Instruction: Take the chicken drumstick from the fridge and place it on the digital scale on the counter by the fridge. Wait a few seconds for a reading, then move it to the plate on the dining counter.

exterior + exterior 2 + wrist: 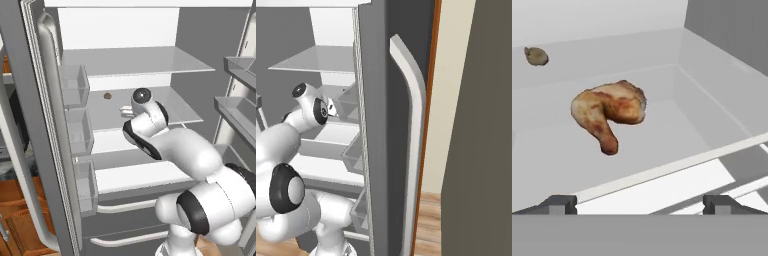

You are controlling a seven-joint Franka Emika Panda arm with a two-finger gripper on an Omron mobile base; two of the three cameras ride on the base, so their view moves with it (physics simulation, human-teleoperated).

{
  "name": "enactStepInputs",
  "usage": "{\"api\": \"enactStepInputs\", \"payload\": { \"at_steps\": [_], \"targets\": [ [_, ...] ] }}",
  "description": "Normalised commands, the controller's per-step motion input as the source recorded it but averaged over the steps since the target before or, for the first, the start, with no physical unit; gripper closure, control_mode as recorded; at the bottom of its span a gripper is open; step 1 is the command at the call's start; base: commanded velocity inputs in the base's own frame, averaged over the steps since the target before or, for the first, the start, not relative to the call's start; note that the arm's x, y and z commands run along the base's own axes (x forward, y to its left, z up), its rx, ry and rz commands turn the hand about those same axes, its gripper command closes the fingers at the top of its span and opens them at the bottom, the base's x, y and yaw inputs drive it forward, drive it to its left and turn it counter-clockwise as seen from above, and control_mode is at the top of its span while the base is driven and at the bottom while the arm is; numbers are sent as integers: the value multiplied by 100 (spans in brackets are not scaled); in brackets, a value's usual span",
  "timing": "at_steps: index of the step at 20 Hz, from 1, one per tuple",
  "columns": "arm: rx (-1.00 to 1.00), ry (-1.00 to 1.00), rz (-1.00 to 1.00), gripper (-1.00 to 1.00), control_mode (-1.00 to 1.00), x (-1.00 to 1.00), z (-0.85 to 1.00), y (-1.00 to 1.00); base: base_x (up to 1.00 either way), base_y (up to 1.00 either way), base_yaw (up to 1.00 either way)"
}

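Drumstick first: in your hand view the chicken drumstick [609, 114] lies flat on a glass shelf [677, 135] of the fridge [210, 60], ahead of the pincer [640, 204] and a little to its left, with its thick golden-brown end farther off and its narrow bone end pointing back toward you. Your pincer stands wide apart and grips nothing; one dark fingertip [558, 204] sits low at the left of the view and its partner low at the right, both short of the shelf's front edge and well clear of the meat. Farther ahead and off to the left, near the shelf's back, rests a smaller dark brown lump [536, 56], apart from the drumstick. In your left base view the arm reaches in between the open doors at the height of the middle shelf, and the same small lump [107, 95] shows to the left of the wrist; the drumstick itself is probably hidden behind the wrist there.
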Motion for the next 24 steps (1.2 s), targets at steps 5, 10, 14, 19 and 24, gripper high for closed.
{"api": "enactStepInputs", "payload": {
  "at_steps": [5, 10, 14, 19, 24],
  "targets": [
    [0, 2, 5, -100, -100, 37, -26, 0, 0, 0, 0],
    [0, 2, 4, -100, -100, 37, -21, 0, 0, 0, 0],
    [0, 2, 3, -100, -100, 37, -12, 0, 0, 0, 0],
    [0, 7, 1, -100, -100, 27, -16, 0, 0, 0, 0],
    [0, 10, 0, -100, -100, 10, -24, 0, 0, 0, 0]
  ]
}}
